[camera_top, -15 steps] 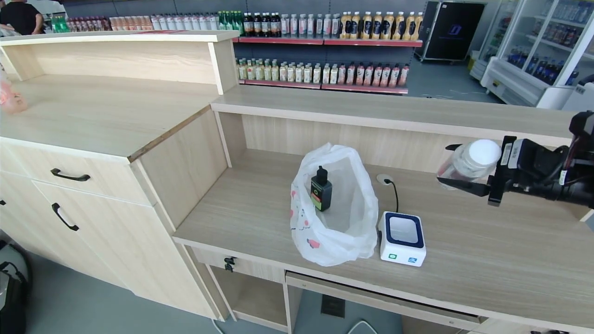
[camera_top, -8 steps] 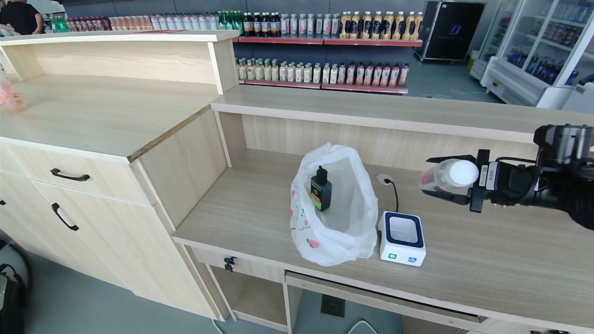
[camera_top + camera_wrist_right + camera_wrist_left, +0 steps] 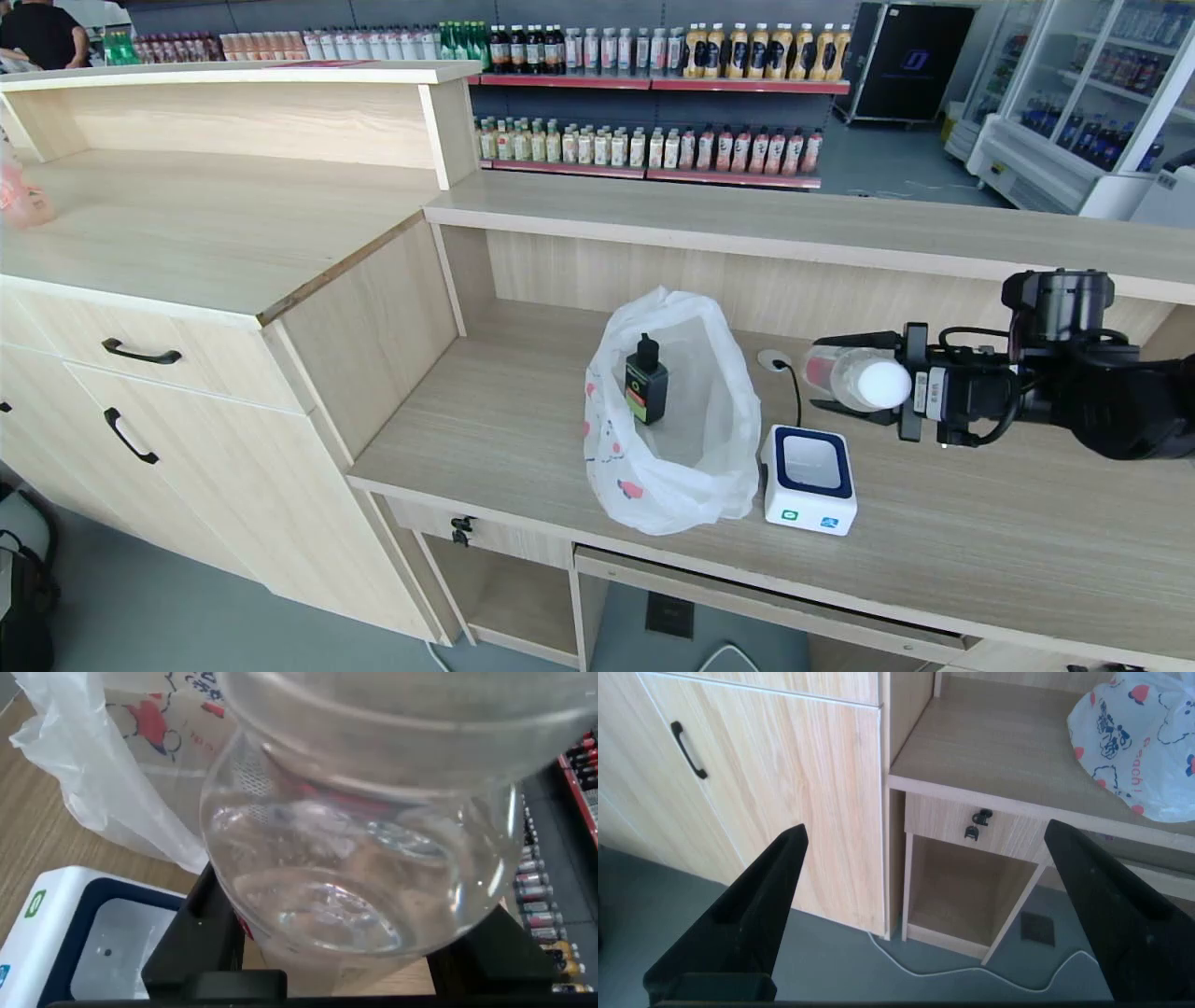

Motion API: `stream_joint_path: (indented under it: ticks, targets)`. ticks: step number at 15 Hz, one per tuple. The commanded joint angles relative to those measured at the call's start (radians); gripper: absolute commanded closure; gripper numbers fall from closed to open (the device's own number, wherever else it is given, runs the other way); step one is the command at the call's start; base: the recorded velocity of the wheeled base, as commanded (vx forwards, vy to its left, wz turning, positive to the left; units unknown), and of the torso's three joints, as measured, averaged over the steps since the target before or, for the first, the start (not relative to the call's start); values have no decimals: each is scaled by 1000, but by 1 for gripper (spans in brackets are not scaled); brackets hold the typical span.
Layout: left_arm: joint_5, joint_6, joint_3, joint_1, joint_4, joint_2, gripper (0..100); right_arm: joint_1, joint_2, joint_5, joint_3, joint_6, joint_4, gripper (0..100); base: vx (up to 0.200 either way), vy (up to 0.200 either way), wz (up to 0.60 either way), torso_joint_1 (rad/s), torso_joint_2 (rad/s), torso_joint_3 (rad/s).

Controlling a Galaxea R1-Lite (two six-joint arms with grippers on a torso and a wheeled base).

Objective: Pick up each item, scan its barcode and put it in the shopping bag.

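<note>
Right jaws: I'm clamping the bottle [image 3: 854, 378] sideways.
Left jaws: I'm hanging them wide, off the desk [image 3: 523, 420].
Change: I'm bringing the bottle down-left, now near the scanner [image 3: 809, 478].
Meaning: I'm judging scan imminent; shopping bag [image 3: 695, 485] after.

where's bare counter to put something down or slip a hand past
Widest bare wood: the counter right of the scanner. Also between shopping bag and cabinet wall. Crowded: bag and scanner nearly touch; its cable runs behind, near the held bottle.
</note>
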Motion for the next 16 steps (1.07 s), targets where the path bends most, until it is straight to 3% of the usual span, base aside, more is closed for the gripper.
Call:
stream_joint_path:
  ticks: [1,4,16]
  targets:
    - [0,0,0,1,0,0,0,2,43,10,-20,-38,-1,100,0,0,0,0,0,0]
    - [0,0,0,1,0,0,0,6,92,48,-46,-124,-1,100,0,0,0,0,0,0]
    - [0,0,0,1,0,0,0,14,195,101,-118,-245,1,100,0,0,0,0,0,0]
